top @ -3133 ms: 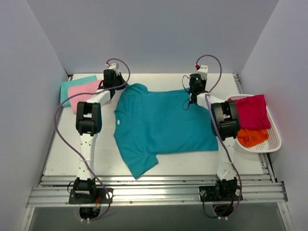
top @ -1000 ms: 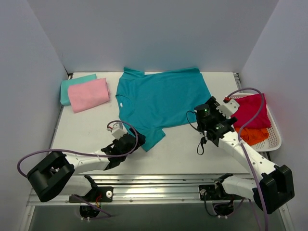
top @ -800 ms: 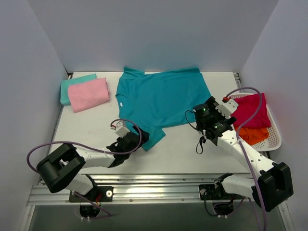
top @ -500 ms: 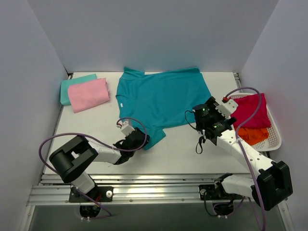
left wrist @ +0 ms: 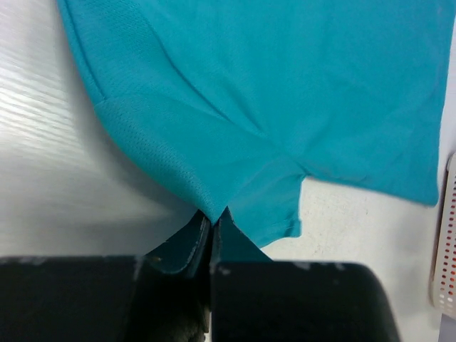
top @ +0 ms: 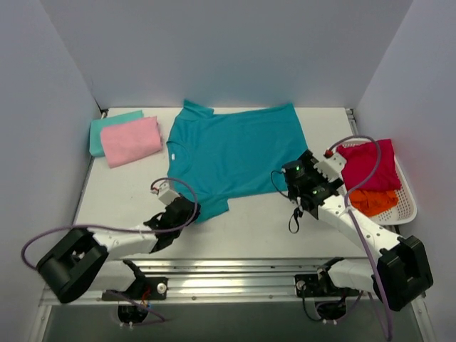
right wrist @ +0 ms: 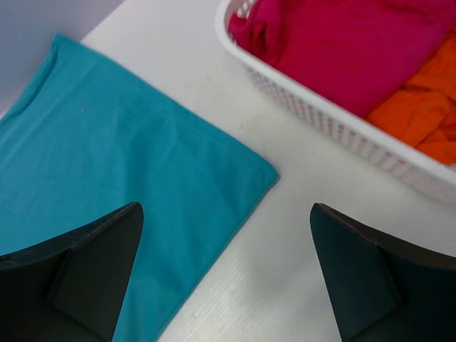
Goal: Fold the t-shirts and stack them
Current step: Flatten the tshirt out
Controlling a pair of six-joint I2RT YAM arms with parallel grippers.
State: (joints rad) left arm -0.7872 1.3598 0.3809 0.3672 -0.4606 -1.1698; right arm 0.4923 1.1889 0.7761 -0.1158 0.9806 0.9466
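A deep teal t-shirt point(top: 231, 153) lies spread flat on the white table point(top: 256, 228). My left gripper point(top: 187, 208) is low at its near sleeve. The left wrist view shows that gripper point(left wrist: 214, 217) shut on the edge of the teal sleeve point(left wrist: 235, 178), the cloth puckered at the jaws. My right gripper point(top: 293, 177) hovers over the shirt's near right hem corner. It stands wide open point(right wrist: 224, 206) with nothing between its fingers, and the teal corner point(right wrist: 142, 178) lies below it. Folded pink point(top: 130, 140) and pale aqua point(top: 107, 125) shirts are stacked at the back left.
A white lattice basket point(top: 407, 206) at the right edge holds a crimson shirt point(top: 367, 165) and an orange one point(top: 374, 201). In the right wrist view the basket's rim point(right wrist: 335, 121) is close on the right. Grey walls enclose three sides.
My left gripper has shut on the teal sleeve and drawn back to the left, and the shirt has shifted slightly left with it. The right gripper has edged left, still open.
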